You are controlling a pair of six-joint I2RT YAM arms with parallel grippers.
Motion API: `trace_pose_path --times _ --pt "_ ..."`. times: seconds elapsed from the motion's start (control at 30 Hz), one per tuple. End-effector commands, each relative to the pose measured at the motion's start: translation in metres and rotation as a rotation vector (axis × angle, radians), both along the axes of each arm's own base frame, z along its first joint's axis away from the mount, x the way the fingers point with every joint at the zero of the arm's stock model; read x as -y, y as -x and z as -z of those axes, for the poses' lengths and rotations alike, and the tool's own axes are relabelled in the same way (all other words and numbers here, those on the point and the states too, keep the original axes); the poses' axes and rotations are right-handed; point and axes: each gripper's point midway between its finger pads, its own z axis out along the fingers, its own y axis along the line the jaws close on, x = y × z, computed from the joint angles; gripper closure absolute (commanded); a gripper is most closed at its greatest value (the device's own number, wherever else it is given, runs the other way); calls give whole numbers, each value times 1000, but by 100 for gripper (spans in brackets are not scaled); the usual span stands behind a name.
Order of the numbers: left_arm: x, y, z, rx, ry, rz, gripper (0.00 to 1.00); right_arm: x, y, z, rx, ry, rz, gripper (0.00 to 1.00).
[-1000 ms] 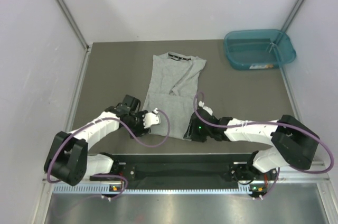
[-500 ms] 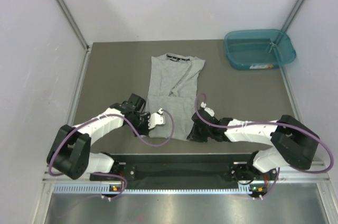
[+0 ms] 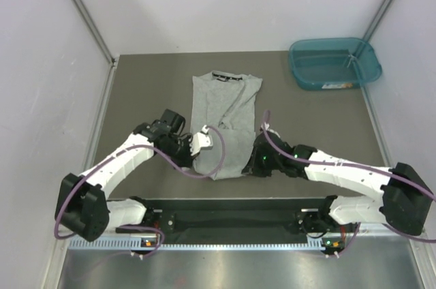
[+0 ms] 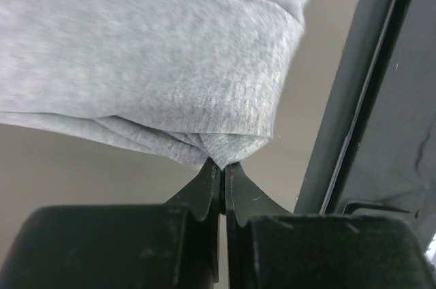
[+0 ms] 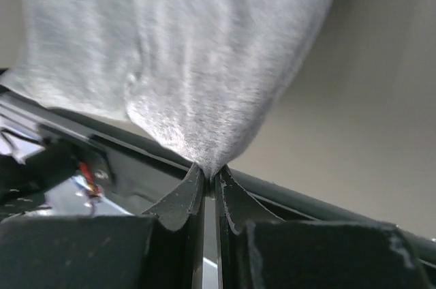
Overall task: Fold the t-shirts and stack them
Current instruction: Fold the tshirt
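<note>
**Top view.** One grey t-shirt (image 3: 225,108) lies mid-table (image 3: 150,91). Its collar points to the far edge, its sides are folded inward, and its hem is folded up to mid-shirt. The left gripper (image 3: 202,142) and right gripper (image 3: 257,159) sit at the two corners of the near folded edge. A teal tub (image 3: 334,64) stands in the far right corner.

**Left wrist.** The left gripper (image 4: 223,170) is pinched tight on a bunched corner of the t-shirt's folded edge.

**Right wrist.** The right gripper (image 5: 210,176) is likewise clamped on the cloth, which hangs clear of the table.

**Assessment.** The fold of the near edge to the collar appears to be in hand. To do it well:
- Carry both corners level and together toward the far edge.
- Hold the folded edge taut between them.
- Lay the folded edge square on the collar before releasing.
</note>
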Motion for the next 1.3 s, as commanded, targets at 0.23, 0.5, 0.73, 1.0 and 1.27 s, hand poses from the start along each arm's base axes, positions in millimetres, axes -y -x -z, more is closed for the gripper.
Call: trace_pose_path --times 0.23,0.5,0.73,1.0,1.27 --pt "43 -108 -78 21 89 -201 100 16 -124 -69 160 -12 -37 100" --pt "11 -215 -83 46 62 -431 100 15 -243 -91 244 -10 1 100" --pt "4 -292 -84 129 45 -506 100 47 -311 -78 249 24 104 100" --pt "-5 -346 -59 190 19 -582 100 51 -370 -71 296 -8 162 100" --pt "-19 -382 -72 300 5 -681 100 51 -402 -63 295 -34 227 100"
